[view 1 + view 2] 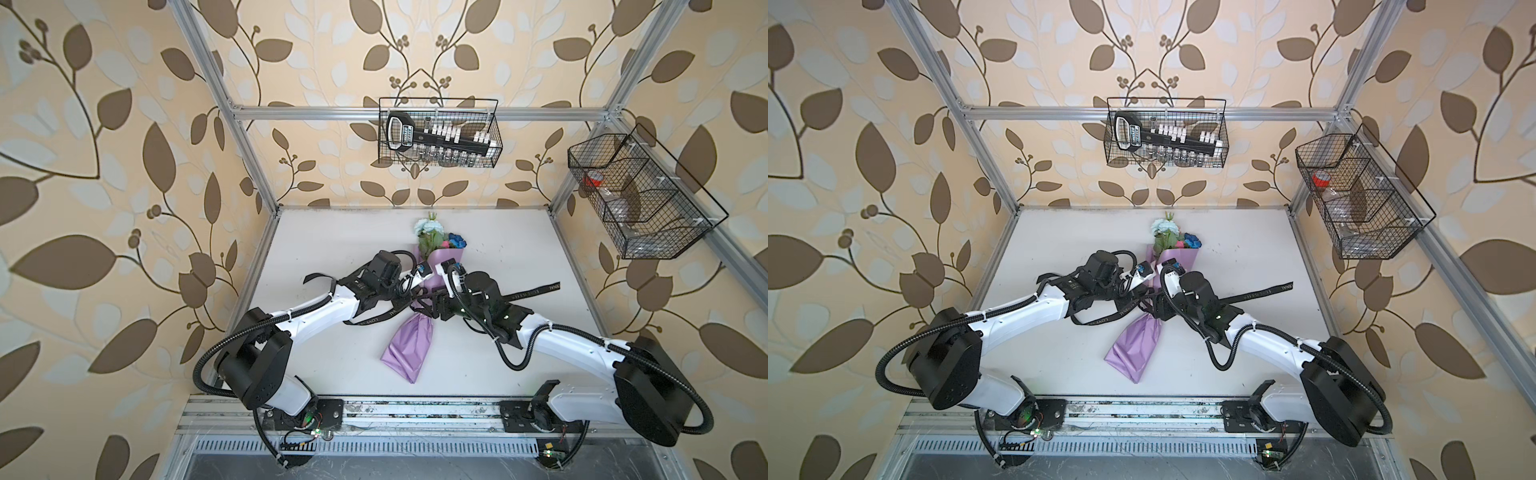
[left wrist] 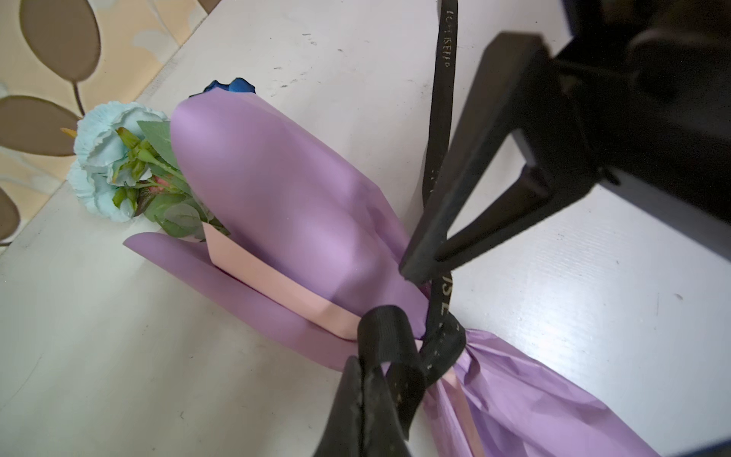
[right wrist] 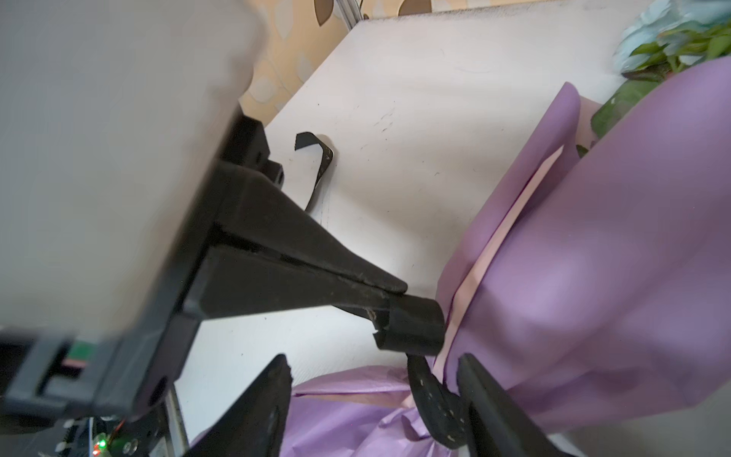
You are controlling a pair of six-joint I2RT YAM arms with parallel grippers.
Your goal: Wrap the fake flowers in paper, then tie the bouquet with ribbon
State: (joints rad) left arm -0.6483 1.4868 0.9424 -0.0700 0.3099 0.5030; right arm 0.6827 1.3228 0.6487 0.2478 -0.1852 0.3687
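The bouquet of fake flowers (image 1: 430,241) (image 1: 1165,239) lies along the middle of the white table, blooms toward the back wall, lilac paper tail (image 1: 409,349) toward the front. A black lettered ribbon (image 1: 536,289) (image 2: 441,99) is wound round its pinched neck. My left gripper (image 2: 366,380) (image 1: 409,297) is shut on a loop of that ribbon (image 2: 385,332) beside the neck. My right gripper (image 3: 375,399) (image 1: 428,309) stands open over the neck. A ribbon strand (image 3: 433,403) runs between its jaws, close against one finger (image 3: 490,399). Both grippers meet tip to tip there.
The ribbon's loose end (image 3: 318,158) curls on the table (image 1: 519,249) behind the left arm. A wire basket (image 1: 438,133) with a tool hangs on the back wall. Another wire basket (image 1: 640,195) hangs at the right. Aluminium frame posts stand at the table's corners.
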